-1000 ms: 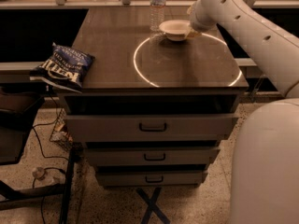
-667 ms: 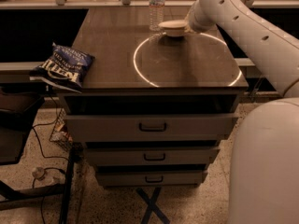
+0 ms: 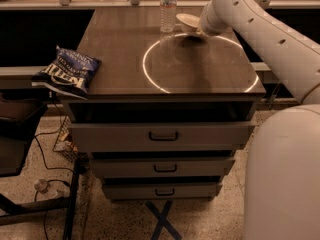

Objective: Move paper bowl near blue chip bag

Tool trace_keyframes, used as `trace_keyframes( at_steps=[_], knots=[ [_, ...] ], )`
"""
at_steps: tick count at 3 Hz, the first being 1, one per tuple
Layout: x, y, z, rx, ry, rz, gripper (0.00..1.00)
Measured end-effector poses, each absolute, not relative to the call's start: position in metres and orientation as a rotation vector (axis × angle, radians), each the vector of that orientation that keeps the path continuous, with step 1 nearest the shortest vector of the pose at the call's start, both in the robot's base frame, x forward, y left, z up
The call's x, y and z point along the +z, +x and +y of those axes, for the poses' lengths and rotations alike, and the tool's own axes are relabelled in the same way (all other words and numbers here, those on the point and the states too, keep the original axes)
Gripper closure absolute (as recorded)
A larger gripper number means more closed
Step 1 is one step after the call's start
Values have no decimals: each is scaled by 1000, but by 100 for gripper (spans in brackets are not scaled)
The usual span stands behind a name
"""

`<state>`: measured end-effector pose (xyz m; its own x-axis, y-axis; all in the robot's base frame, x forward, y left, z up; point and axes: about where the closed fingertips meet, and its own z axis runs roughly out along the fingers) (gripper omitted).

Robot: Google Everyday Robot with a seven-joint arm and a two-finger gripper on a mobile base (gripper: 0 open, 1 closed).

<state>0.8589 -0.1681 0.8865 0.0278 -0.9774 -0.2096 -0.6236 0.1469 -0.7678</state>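
**Bowl in the claw, bag far off to the left**

The dark navy crinkled blue chip bag (image 3: 67,73) lies at the left front edge of the tabletop (image 3: 120,59). It partly overhangs, with its long axis running diagonally. Well apart, at the right rear just beside the clear plastic water bottle (image 3: 168,6), the small off-white paper bowl (image 3: 187,22) hangs tilted above the surface. The claw (image 3: 199,29) is clenched on its right side. By my judgement, the carry runs left and forward.

This looks like a robotics lab or workshop. A dark work cabinet (image 3: 125,59) with three drawers (image 3: 162,135) fills the centre, cables (image 3: 45,159) trail over speckled floor (image 3: 115,219) at lower left, and benches (image 3: 40,4) cross the top edge. At upper centre, the gripper (image 3: 199,30) holds the paper bowl (image 3: 184,20).
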Motion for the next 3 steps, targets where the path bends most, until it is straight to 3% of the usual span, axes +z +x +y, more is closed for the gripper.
trace_keyframes(
  at_steps=[3],
  knots=[
    [924, 852, -183, -728, -1642, 1621, 100]
  ],
)
